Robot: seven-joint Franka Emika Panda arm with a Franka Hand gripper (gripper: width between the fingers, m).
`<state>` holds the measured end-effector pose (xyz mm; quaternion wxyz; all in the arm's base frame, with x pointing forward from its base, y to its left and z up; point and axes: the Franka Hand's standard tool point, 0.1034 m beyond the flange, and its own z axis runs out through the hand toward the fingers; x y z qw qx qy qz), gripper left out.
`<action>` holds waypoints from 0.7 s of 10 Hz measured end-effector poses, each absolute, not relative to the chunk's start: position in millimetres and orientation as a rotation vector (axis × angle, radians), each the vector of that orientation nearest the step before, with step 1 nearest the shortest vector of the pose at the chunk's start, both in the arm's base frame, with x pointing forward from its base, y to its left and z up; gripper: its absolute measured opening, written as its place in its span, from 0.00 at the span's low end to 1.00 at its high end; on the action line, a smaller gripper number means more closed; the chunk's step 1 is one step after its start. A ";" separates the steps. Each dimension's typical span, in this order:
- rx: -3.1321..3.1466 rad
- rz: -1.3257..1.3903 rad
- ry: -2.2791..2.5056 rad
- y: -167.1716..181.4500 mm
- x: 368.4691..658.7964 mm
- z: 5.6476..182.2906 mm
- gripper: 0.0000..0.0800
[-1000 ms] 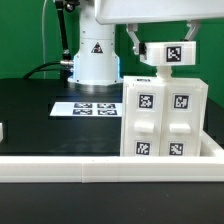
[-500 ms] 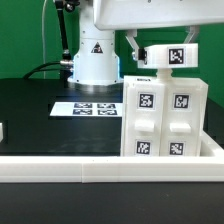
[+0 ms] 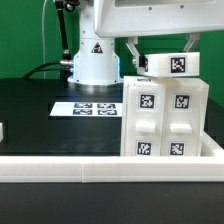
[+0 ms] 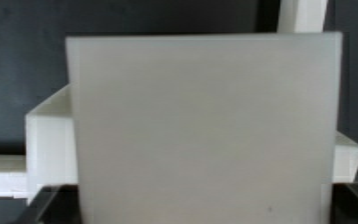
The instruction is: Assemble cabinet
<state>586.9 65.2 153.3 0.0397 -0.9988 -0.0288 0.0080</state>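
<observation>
On the black tabletop (image 3: 30, 110) stands the large white plastic cabinet (image 3: 165, 125), its base against the white front rail (image 3: 60, 165). It looks rigid, smooth and fairly light, so likely to slip under a loose pinch; its flat side faces seem the best hold. Right over the cabinet's top, the tool (image 3: 163, 52) appears clamped on the ends of a small white plastic top panel (image 3: 172, 64). Whether panel and cabinet touch, I cannot tell.

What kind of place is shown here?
Probably a robotics laboratory bench: a white robot arm base with a triangle sticker, a flat white marker board with printed tags, and a large white plastic cabinet carrying square tags.
</observation>
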 end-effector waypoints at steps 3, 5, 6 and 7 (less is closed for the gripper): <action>-3.061 0.024 -0.088 65.2 586.9 153.4 0.70; -3.062 0.026 -0.050 65.3 587.0 153.4 0.70; -3.062 0.026 -0.053 65.2 587.0 153.4 0.70; -3.061 0.026 -0.034 65.4 587.0 153.4 0.70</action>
